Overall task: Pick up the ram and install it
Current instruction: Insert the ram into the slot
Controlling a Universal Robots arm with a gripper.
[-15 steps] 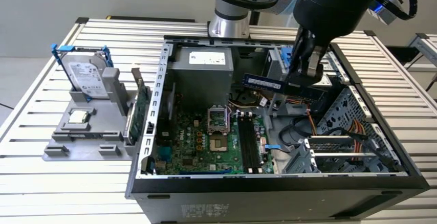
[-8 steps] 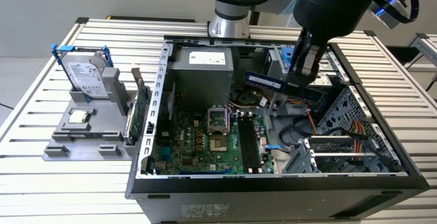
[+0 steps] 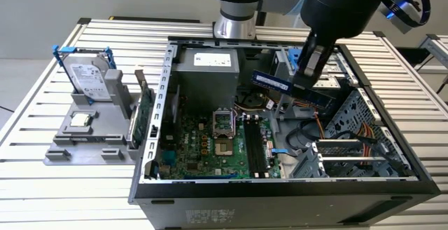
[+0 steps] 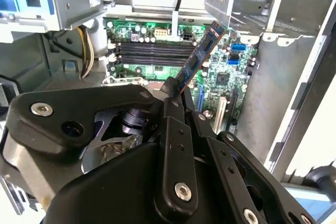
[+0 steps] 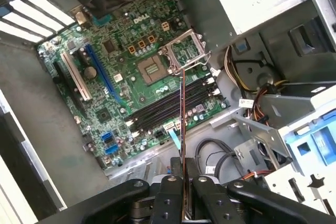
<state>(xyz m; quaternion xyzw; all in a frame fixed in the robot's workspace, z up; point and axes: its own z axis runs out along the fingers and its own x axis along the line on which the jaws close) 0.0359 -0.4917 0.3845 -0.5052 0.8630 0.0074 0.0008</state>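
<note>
My gripper (image 3: 303, 82) hangs above the open computer case (image 3: 168, 98) and is shut on the ram (image 3: 278, 83), a long blue-green strip with black chips. The strip is held tilted in the air over the case's upper right part. In the second wrist view the ram (image 4: 202, 55) sticks out slanted from the gripper (image 4: 174, 88). In the first wrist view the ram (image 5: 181, 124) appears edge-on, rising from between the fingers (image 5: 170, 182) toward the black memory slots (image 5: 168, 104). Those slots (image 3: 253, 147) lie on the green motherboard (image 3: 189, 151), well below the strip.
On the exterior view's left a grey fixture (image 3: 60, 154) carries a hard drive (image 3: 91, 80), a small silver processor chip (image 3: 82, 118) and a green expansion card (image 3: 144, 117). Inside the case are the power supply (image 3: 210, 64), the processor socket (image 3: 225, 130), cables (image 3: 322, 130) and a drive cage (image 3: 350, 156).
</note>
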